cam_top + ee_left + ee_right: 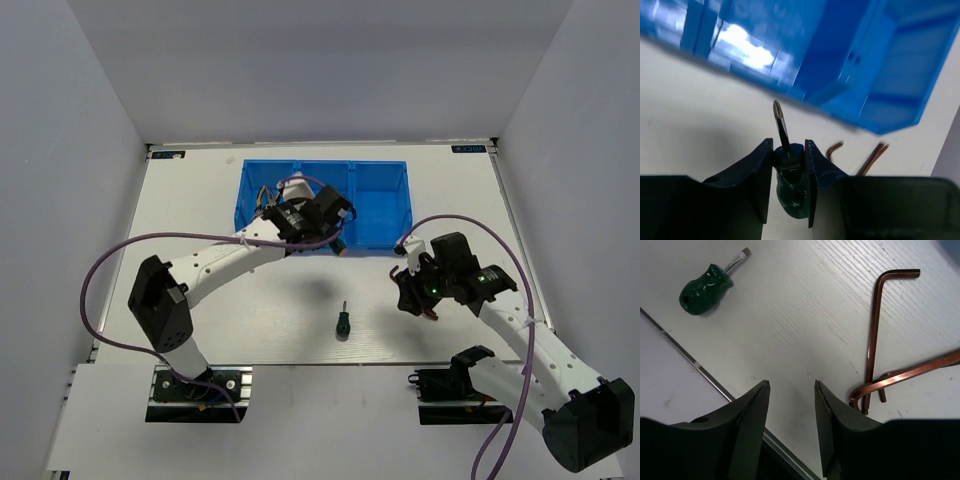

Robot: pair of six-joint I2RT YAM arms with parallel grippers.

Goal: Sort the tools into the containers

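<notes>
Left gripper [788, 147]: jaws pinching green screwdriver [790, 185] by its handle, at near wall of bin [380, 205], tabletop [200, 300] far edge.
Right gripper [790, 390]: jaws spread, empty, beside crossed hex keys [874, 335].
Second screwdriver [342, 322]: near edge.
Risk: tip may snag the wall; crossed keys may lift together.

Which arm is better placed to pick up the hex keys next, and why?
Right. The right fingers stand open and empty just beside the hex keys; the left fingers are shut on a screwdriver by the bin.
</notes>
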